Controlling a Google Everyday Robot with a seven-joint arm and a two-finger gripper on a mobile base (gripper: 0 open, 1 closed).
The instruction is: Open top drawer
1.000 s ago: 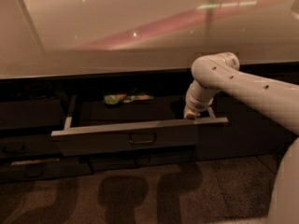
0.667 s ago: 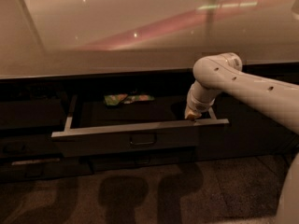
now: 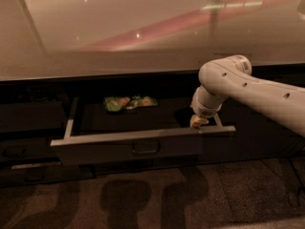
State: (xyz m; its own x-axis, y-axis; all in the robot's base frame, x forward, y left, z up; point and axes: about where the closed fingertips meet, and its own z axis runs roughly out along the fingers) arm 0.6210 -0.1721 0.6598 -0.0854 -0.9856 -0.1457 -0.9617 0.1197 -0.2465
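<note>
The top drawer [image 3: 143,146] is a wide dark grey drawer under the counter, pulled well out, with a small rectangular pull handle [image 3: 146,148] at the middle of its front. Its inside shows, with a green snack bag [image 3: 129,102] lying at the back. My gripper [image 3: 197,122] points down from the white arm [image 3: 248,87] just inside the drawer's front edge, near its right end.
A glossy beige counter [image 3: 143,27] runs above the drawer. Narrower dark drawers [image 3: 28,154] sit at the left and a dark cabinet front [image 3: 267,137] at the right. Brown carpet [image 3: 143,199] with shadows lies below.
The arm and gripper have shifted slightly outward with the drawer's front edge. The drawer is pulled out slightly further than before.
</note>
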